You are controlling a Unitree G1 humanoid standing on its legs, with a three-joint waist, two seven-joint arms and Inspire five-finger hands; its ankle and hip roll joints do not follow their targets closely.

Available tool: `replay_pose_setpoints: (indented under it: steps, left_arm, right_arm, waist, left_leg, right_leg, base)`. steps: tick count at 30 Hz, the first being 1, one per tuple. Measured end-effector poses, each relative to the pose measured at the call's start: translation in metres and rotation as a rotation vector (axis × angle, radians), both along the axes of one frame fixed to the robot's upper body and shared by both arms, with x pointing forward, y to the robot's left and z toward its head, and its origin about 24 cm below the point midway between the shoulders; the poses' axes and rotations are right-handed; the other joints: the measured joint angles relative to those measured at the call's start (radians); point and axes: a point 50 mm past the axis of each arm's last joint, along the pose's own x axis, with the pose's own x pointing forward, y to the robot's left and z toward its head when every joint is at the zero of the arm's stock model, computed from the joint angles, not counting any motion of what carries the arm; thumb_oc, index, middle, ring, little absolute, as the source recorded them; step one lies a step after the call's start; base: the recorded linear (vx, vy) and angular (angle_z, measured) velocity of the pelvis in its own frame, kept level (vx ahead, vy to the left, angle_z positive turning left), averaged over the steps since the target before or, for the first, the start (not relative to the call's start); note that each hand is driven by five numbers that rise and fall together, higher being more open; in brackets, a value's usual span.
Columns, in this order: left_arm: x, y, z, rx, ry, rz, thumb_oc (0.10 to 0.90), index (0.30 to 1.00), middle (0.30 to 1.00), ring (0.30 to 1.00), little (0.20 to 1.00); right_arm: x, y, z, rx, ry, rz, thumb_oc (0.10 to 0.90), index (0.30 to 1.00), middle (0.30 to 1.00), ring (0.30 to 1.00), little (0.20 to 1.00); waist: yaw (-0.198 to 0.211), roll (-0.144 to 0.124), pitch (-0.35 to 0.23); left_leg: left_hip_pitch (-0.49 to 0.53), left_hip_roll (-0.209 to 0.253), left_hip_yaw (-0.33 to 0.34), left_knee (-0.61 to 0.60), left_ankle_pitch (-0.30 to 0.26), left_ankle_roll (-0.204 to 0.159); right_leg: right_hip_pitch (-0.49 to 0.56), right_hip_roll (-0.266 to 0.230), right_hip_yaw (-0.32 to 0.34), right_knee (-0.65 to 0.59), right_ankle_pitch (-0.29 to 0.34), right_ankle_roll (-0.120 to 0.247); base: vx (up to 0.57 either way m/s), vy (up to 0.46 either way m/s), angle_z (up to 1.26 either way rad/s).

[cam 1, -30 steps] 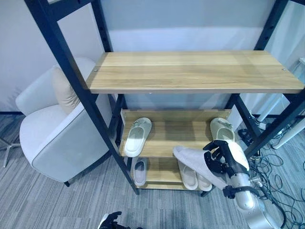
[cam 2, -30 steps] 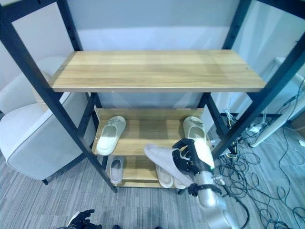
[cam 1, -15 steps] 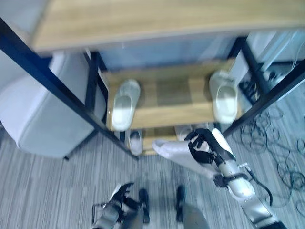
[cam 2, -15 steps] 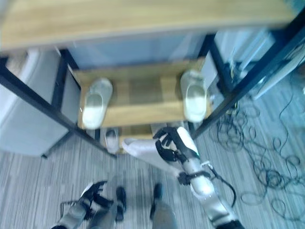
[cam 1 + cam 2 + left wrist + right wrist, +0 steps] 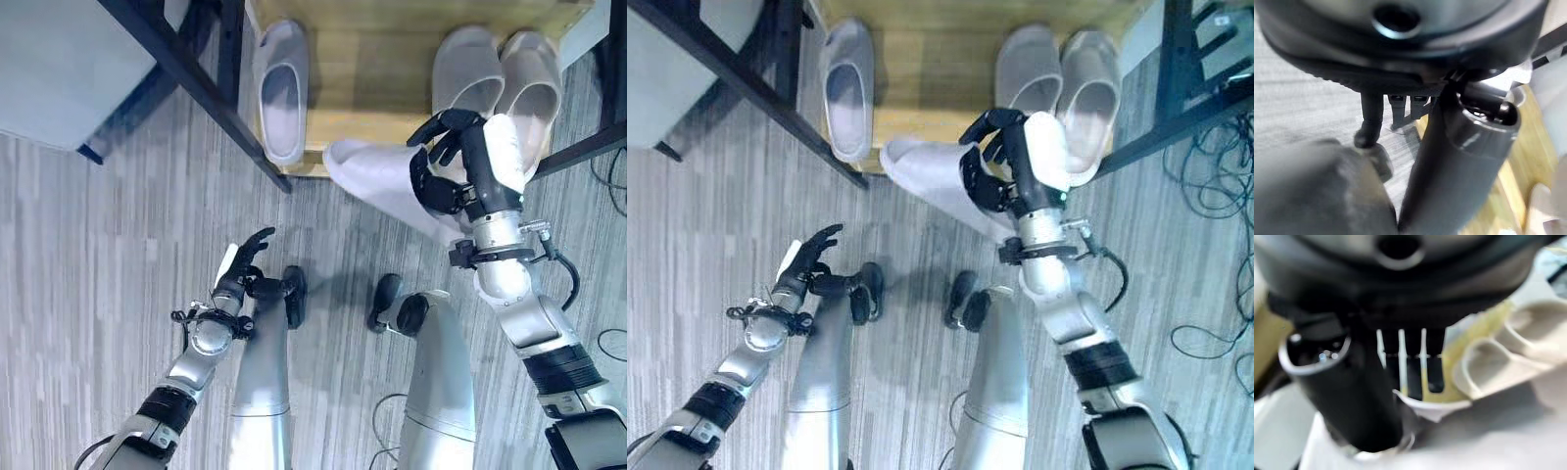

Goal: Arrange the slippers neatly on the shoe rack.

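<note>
Right robot hand grips a white slipper (upper side up, tilted) just before the rack's bottom shelf, beside three slippers: one left, a pair right. Left robot hand hangs released over the floor.

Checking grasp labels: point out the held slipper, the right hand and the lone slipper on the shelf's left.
held slipper (image 5: 367,176), left eye view, bare part of its upper side
right hand (image 5: 460,166), left eye view, back of the hand curled round the slipper
lone slipper (image 5: 848,93), right eye view, its footbed
</note>
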Motion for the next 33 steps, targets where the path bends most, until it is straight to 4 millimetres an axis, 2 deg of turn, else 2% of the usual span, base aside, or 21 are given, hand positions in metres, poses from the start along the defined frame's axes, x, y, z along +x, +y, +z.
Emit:
replay_pose_setpoints:
  steps: [2,3,4,6,8,10,13,16,19,21,25,32,33]
  left_arm:
    - [-0.003,-0.001,0.017,-0.035,-0.056,-0.028,0.800,0.900,0.900,0.900,0.900]
    - [-0.005,0.000,0.030,-0.035,-0.108,-0.042,0.800,0.900,0.900,0.900,0.900]
    - [-0.006,0.002,0.035,-0.047,-0.130,-0.036,0.800,0.900,0.900,0.900,0.900]
    - [-0.011,-0.004,0.055,-0.149,-0.199,-0.058,0.800,0.900,0.900,0.900,0.900]
    - [-0.015,-0.013,0.067,-0.214,-0.240,-0.099,0.800,0.900,0.900,0.900,0.900]
    - [-0.019,-0.019,0.077,-0.259,-0.279,-0.131,0.800,0.900,0.900,0.900,0.900]
    - [-0.028,-0.014,0.071,-0.269,-0.258,-0.096,0.800,0.900,0.900,0.900,0.900]
    - [-0.033,-0.011,0.067,-0.293,-0.241,-0.077,0.800,0.900,0.900,0.900,0.900]
    - [-0.038,-0.009,0.064,-0.286,-0.228,-0.075,0.800,0.900,0.900,0.900,0.900]
    - [-0.046,-0.006,0.061,-0.270,-0.209,-0.080,0.800,0.900,0.900,0.900,0.900]
    - [-0.051,-0.006,0.061,-0.267,-0.208,-0.084,0.800,0.900,0.900,0.900,0.900]
    - [-0.052,-0.002,0.063,-0.259,-0.206,-0.075,0.800,0.900,0.900,0.900,0.900]
    - [-0.052,-0.001,0.063,-0.259,-0.202,-0.074,0.800,0.900,0.900,0.900,0.900]
  right_arm:
    - [0.001,-0.004,0.017,-0.046,-0.059,-0.030,0.400,0.300,0.300,0.300,0.300]
    - [0.002,-0.007,0.033,-0.082,-0.111,-0.055,0.400,0.300,0.300,0.300,0.300]
    - [0.002,-0.007,0.040,-0.086,-0.136,-0.060,0.400,0.300,0.300,0.300,0.300]
    - [0.011,0.005,0.063,-0.150,-0.193,-0.071,0.400,0.300,0.300,0.300,0.300]
    - [0.010,0.012,0.073,-0.175,-0.241,-0.063,0.400,0.300,0.300,0.300,0.300]
    - [0.009,0.015,0.081,-0.187,-0.271,-0.076,0.400,0.300,0.300,0.300,0.300]
    - [0.013,0.012,0.080,-0.286,-0.241,-0.129,0.400,0.300,0.300,0.300,0.300]
    - [0.021,0.003,0.088,-0.423,-0.237,-0.209,0.400,0.300,0.300,0.300,0.300]
    - [0.019,-0.002,0.093,-0.408,-0.253,-0.235,0.400,0.300,0.300,0.300,0.300]
    - [0.018,-0.003,0.092,-0.403,-0.252,-0.237,0.400,0.300,0.300,0.300,0.300]
    - [0.020,-0.003,0.092,-0.406,-0.246,-0.243,0.400,0.300,0.300,0.300,0.300]
    - [0.043,0.007,0.085,-0.464,-0.165,-0.257,0.400,0.300,0.300,0.300,0.300]
    - [0.048,0.010,0.087,-0.474,-0.157,-0.262,0.400,0.300,0.300,0.300,0.300]
  waist:
    - [0.007,0.000,0.000]
    - [0.006,0.001,-0.001]
    - [0.008,0.001,-0.001]
    - [0.001,-0.018,0.051]
    - [0.005,-0.025,0.098]
    - [0.007,-0.030,0.156]
    - [0.009,-0.032,0.159]
    - [0.014,-0.033,0.160]
    - [0.016,-0.033,0.160]
    - [0.010,-0.033,0.160]
    - [0.015,-0.033,0.160]
    - [0.031,-0.030,0.159]
    - [0.031,-0.022,0.162]
  left_leg:
    - [-0.076,-0.009,-0.004,0.085,-0.015,-0.002]
    - [-0.134,-0.015,-0.002,0.186,-0.050,0.007]
    - [-0.157,-0.017,-0.001,0.233,-0.067,0.011]
    - [-0.163,-0.018,0.027,0.398,-0.140,0.035]
    - [-0.150,-0.018,0.040,0.453,-0.164,0.040]
    - [-0.129,-0.014,0.051,0.491,-0.186,0.041]
    - [-0.116,-0.015,0.066,0.550,-0.217,0.038]
    - [-0.109,-0.014,0.053,0.612,-0.243,0.033]
    - [-0.103,-0.013,0.038,0.633,-0.253,0.026]
    - [-0.089,-0.009,0.037,0.644,-0.262,0.026]
    - [-0.081,0.002,0.027,0.673,-0.275,0.013]
    - [-0.069,0.019,0.002,0.722,-0.299,0.010]
    - [-0.068,0.019,-0.002,0.726,-0.301,0.013]
  right_leg:
    - [-0.071,-0.005,0.012,0.082,-0.022,0.004]
    - [-0.128,-0.015,0.034,0.183,-0.062,0.006]
    - [-0.150,-0.015,0.046,0.229,-0.077,0.015]
    - [-0.168,-0.030,0.105,0.404,-0.157,0.014]
    - [-0.162,-0.029,0.132,0.463,-0.178,0.027]
    - [-0.151,-0.028,0.153,0.502,-0.197,0.022]
    - [-0.149,-0.025,0.184,0.567,-0.226,0.041]
    - [-0.132,-0.028,0.183,0.627,-0.260,0.032]
    - [-0.122,-0.028,0.179,0.645,-0.272,0.022]
    - [-0.111,-0.025,0.181,0.656,-0.278,0.024]
    - [-0.105,-0.012,0.177,0.677,-0.279,0.024]
    - [-0.082,0.004,0.165,0.704,-0.291,0.017]
    - [-0.077,0.004,0.163,0.705,-0.292,0.018]
  base:
    - [0.15,-0.053,0.05]
    - [0.13,-0.083,0.05]
    - [0.12,-0.083,0.16]
    - [0.12,-0.068,0.13]
    - [0.10,-0.052,0.06]
    - [0.11,-0.026,-0.03]
    - [0.11,-0.015,0.00]
    - [0.07,-0.004,0.02]
    - [0.03,0.003,-0.01]
    - [0.02,-0.007,-0.05]
    - [0.01,0.021,-0.11]
    - [-0.01,0.036,-0.09]
    - [0.00,0.000,0.00]
